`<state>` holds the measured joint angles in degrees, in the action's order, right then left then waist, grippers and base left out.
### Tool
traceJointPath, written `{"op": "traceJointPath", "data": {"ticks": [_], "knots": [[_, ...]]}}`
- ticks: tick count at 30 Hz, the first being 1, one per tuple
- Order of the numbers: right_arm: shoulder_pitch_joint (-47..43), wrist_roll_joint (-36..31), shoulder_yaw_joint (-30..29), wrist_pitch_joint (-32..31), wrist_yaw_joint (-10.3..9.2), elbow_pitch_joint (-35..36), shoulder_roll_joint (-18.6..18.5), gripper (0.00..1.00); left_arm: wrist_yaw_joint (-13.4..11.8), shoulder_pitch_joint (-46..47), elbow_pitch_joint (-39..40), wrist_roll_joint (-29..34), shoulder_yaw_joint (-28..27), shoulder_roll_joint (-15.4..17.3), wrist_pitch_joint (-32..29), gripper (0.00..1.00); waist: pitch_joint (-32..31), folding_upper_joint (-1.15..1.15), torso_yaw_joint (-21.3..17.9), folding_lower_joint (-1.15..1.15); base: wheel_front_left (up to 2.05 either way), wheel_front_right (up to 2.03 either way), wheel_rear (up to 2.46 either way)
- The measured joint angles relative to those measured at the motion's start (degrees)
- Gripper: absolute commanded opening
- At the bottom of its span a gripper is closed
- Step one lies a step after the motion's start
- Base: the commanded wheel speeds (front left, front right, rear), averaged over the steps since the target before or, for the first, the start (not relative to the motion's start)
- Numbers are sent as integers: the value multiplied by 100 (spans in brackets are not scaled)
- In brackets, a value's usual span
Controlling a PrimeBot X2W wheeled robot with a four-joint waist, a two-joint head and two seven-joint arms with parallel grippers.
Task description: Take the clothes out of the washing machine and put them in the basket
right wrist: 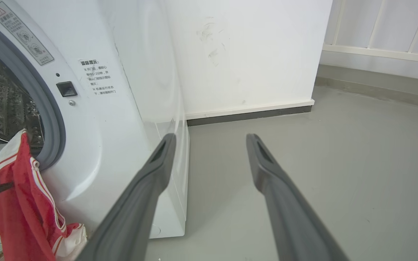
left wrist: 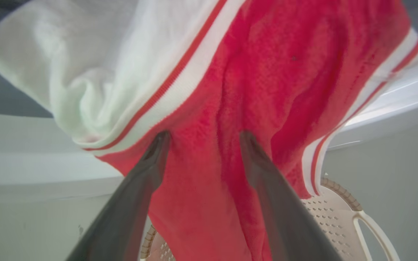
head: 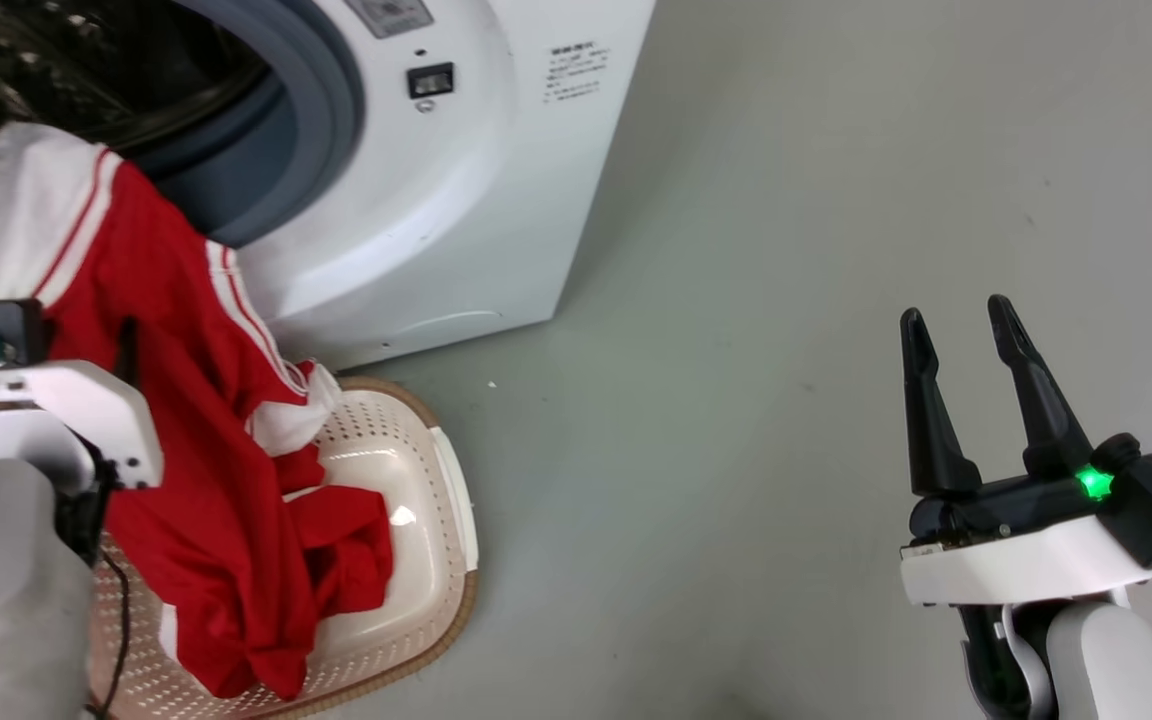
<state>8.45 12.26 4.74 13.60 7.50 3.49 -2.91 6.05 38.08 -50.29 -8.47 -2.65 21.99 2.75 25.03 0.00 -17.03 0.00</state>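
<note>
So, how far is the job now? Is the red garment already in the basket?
Partly. Done: the lower end of the red garment lies in the basket. In hand: the left gripper, open, has its fingers against the hanging cloth. Left: the top part rests on the porthole rim of the washing machine and must come down into the basket. The right gripper is open over the floor.

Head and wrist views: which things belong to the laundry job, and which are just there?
Job: clothes, washing machine, basket, left gripper.
Just there: floor, wall, open right gripper.
</note>
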Motion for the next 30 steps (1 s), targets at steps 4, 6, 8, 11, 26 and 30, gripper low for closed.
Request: {"op": "traceJointPath", "data": {"ticks": [4,6,8,11,26,30], "knots": [[145,93,55,59,0,-68,0,100,2,273,-207,-37,-8,219,-185,100,221,0,-120,0,0,0,0],[202,143,90,101,0,-115,0,100,0,389,-322,-54,-19,289,-285,100,335,0,-181,0,0,0,0],[234,191,110,110,0,-159,1,100,-2,483,-452,-89,-36,350,-368,100,438,0,-246,0,0,0,0],[285,234,133,126,0,-211,0,100,-23,588,-619,-113,-60,452,-444,100,562,0,-343,0,0,0,0],[336,215,57,147,0,-215,1,100,-48,736,-983,-131,127,424,62,0,463,0,-307,0,0,0,0],[319,153,11,148,0,-245,1,100,-51,689,-1013,-157,165,269,401,0,273,0,-228,0,0,0,0]]}}
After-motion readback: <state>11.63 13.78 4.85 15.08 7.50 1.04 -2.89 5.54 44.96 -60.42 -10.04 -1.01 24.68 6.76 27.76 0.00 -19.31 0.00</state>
